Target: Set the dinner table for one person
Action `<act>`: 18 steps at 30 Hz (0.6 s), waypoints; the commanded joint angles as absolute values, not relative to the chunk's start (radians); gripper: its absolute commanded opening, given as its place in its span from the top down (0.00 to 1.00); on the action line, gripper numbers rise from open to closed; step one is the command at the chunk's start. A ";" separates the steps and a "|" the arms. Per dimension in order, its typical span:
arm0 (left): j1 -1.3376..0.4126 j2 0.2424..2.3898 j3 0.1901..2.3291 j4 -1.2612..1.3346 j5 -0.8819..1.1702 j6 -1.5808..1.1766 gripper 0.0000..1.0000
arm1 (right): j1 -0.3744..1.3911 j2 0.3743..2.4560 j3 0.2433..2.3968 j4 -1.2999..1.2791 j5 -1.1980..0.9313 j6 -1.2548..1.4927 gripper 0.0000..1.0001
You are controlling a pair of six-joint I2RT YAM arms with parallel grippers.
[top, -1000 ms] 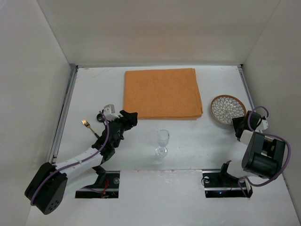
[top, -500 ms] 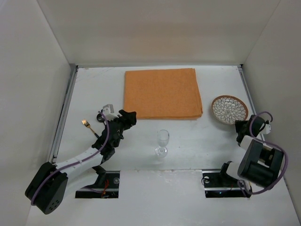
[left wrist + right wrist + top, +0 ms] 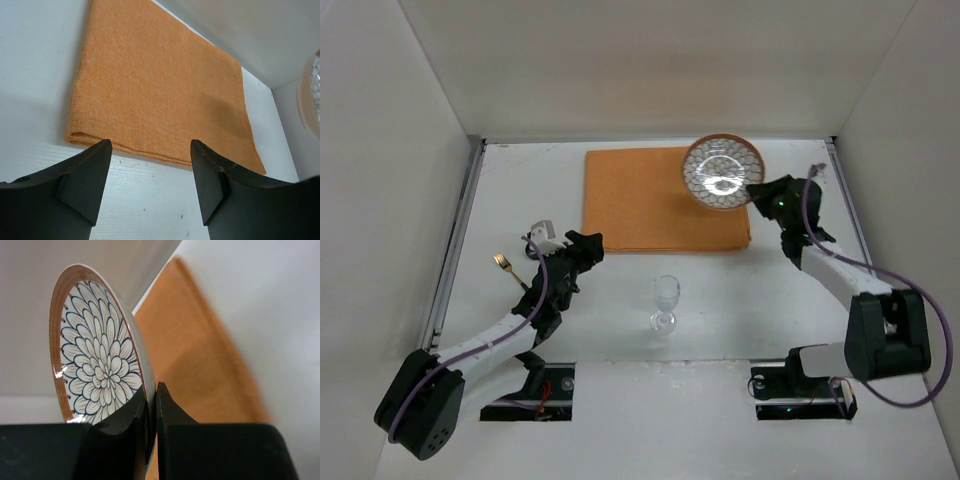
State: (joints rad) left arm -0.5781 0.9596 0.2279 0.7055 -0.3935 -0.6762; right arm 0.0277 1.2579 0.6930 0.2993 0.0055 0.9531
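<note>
1 plate (image 3: 722, 173) in pinch of R gripper (image 3: 151, 402), L gripper (image 3: 150, 145) agape; 1 cloth (image 3: 660, 195), 1 glass (image 3: 665, 300), 1 fork (image 3: 505, 265) on table (image 3: 740, 290)

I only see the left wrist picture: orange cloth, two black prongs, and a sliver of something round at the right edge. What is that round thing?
Observer: A flower-patterned plate, pinched by its rim in the right gripper, held up over the far right corner of the orange cloth.
Operator: Anything to drink from?
Observer: A wine glass stands upright on the white table, on the near side of the cloth.
Operator: Any cutlery?
Observer: A gold fork lies on the table, left of the left arm.
</note>
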 commanded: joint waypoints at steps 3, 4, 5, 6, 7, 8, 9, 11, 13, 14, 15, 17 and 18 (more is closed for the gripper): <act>-0.539 0.890 0.209 0.709 -0.416 -0.667 0.38 | 0.234 1.512 0.958 0.480 0.014 0.980 0.99; -0.535 0.884 0.207 0.707 -0.414 -0.667 0.38 | 0.254 1.563 1.004 0.485 0.015 0.985 0.99; -0.530 0.879 0.206 0.707 -0.408 -0.669 0.38 | 0.271 1.615 1.049 0.489 0.015 0.988 0.99; -0.528 0.874 0.206 0.704 -0.408 -0.669 0.38 | 0.280 1.649 1.080 0.494 0.015 0.994 0.99; -0.530 0.871 0.206 0.703 -0.408 -0.666 0.38 | 0.291 1.693 1.116 0.498 0.011 1.009 0.99; -0.530 0.871 0.207 0.701 -0.416 -0.658 0.38 | 0.301 1.733 1.150 0.505 0.011 1.018 0.99; -0.525 0.871 0.206 0.701 -0.417 -0.660 0.38 | 0.318 1.777 1.182 0.508 0.015 1.028 0.99; -0.513 0.873 0.204 0.701 -0.410 -0.664 0.38 | 0.330 1.833 1.218 0.508 0.021 1.037 0.99; -0.516 0.876 0.204 0.701 -0.410 -0.664 0.38 | 0.338 1.880 1.242 0.500 0.023 1.055 0.99; -0.519 0.882 0.207 0.701 -0.416 -0.661 0.38 | 0.343 1.902 1.252 0.499 0.015 1.061 0.99; -0.519 0.887 0.207 0.701 -0.416 -0.661 0.38 | 0.346 1.923 1.261 0.499 0.012 1.063 0.99; -0.515 0.888 0.209 0.701 -0.410 -0.661 0.38 | 0.354 1.960 1.278 0.497 0.000 1.066 0.99; -0.519 0.890 0.209 0.703 -0.417 -0.658 0.38 | 0.358 1.976 1.284 0.492 -0.006 1.071 0.98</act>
State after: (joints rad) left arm -0.5213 0.8886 0.2203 0.6743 -0.3981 -0.6762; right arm 0.3367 1.9865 1.1885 0.3176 0.0189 0.9962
